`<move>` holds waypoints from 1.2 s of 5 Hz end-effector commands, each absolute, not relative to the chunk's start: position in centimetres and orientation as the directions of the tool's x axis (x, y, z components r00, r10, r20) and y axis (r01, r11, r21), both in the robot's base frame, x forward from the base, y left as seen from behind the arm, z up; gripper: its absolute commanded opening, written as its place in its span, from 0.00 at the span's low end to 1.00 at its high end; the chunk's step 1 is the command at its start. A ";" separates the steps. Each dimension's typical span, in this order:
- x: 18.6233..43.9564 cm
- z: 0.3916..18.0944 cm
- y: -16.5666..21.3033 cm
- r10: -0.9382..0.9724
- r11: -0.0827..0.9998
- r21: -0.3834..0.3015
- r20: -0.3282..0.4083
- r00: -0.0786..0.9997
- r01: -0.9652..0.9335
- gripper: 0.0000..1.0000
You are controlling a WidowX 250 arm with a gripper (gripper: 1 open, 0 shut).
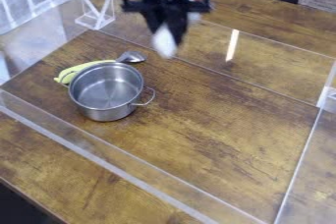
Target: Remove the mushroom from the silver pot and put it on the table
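My gripper (164,33) hangs high over the back middle of the table (223,110), blurred by motion. It is shut on the mushroom (164,40), whose white stem dangles below the fingers. The mushroom's cap is hidden in the fingers. The silver pot (108,90) stands at the left of the table, well left of and below the gripper, and its shiny inside is bare.
A yellow-green corn-like toy (79,70) lies just behind the pot on its left. Low clear acrylic strips (197,66) cross the tabletop and frame the middle zone. A clear triangular stand (94,14) sits at the back left.
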State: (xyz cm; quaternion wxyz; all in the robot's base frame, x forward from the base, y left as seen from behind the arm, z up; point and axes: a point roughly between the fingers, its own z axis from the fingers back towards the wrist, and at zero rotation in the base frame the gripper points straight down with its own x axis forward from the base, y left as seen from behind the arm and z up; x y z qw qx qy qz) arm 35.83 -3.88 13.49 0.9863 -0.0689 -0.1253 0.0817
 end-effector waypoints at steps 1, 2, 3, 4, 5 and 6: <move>36.1 14.7 -6.8 0.147 0.982 -0.157 0.281 0.948 -0.106 0.00; 35.7 13.0 -9.8 0.047 0.989 -0.151 0.265 0.963 -0.007 0.00; 35.5 10.8 -12.0 -0.018 0.989 -0.137 0.252 0.968 0.055 0.00; 35.0 9.3 -11.3 -0.045 0.989 -0.124 0.236 0.971 0.076 0.00; 34.7 9.3 -9.4 -0.038 0.991 -0.117 0.226 0.973 0.066 0.00; 35.0 9.3 -7.8 0.002 0.994 -0.107 0.222 0.975 0.022 0.00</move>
